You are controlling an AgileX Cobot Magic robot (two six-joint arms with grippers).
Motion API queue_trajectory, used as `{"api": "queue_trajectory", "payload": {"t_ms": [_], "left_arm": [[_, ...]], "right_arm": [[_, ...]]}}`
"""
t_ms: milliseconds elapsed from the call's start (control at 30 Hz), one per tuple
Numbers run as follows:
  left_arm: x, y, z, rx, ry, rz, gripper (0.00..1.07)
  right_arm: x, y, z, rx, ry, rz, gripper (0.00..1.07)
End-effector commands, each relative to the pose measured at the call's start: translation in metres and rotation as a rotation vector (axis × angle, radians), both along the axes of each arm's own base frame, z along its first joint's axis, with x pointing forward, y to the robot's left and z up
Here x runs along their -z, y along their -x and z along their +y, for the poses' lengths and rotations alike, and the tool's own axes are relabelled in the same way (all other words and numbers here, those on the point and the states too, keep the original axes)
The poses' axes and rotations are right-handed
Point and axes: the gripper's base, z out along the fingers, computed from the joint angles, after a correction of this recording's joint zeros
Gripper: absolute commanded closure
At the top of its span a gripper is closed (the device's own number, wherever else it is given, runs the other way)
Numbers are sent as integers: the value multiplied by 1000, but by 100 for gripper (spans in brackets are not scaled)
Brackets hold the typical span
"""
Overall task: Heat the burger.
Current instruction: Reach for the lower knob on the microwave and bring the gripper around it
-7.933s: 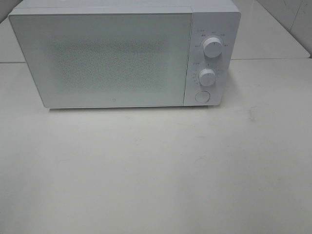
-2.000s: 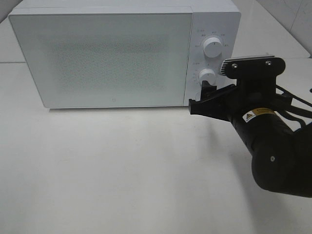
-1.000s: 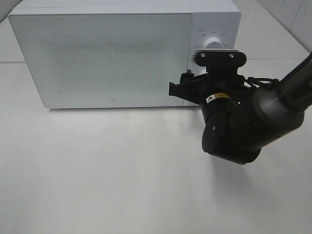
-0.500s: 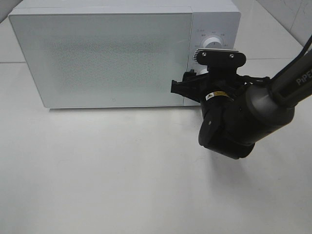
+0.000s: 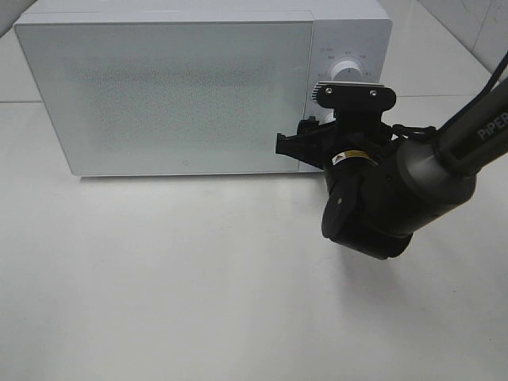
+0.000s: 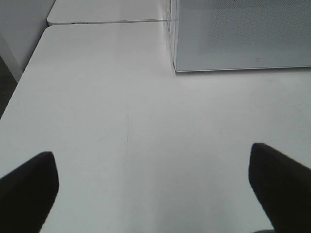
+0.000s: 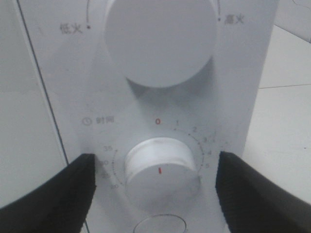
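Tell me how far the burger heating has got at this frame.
Done: the microwave door is shut; no burger is visible, so loading cannot be confirmed. In hand: right end effector open, straddling the timer knob, not gripping it. Remaining: turning that knob. Left end effector hangs open over the table.

Your right arm (image 5: 397, 194) is glossy black and bulbous, carrying a small yellow warning label (image 5: 343, 156) and white PiPER lettering (image 5: 492, 127). A flat black bracket (image 5: 353, 96) with two silver screws tops it, beside thin black cables (image 5: 414, 132).
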Motion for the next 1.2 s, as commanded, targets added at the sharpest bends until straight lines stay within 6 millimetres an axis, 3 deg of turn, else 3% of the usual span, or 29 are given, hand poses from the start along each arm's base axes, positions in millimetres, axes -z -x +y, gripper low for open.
{"api": "queue_trajectory", "payload": {"t_ms": [33, 967, 1133, 1200], "left_arm": [[1, 2, 0, 0, 5, -11, 6], [1, 2, 0, 0, 5, -11, 6], [1, 2, 0, 0, 5, -11, 6], [1, 2, 0, 0, 5, -11, 6]], "right_arm": [[-22, -7, -9, 95, 42, -205, 38], [-29, -6, -9, 93, 79, -208, 38], [-29, -6, -9, 93, 79, -207, 47], [-28, -6, -9, 93, 81, -205, 60]]}}
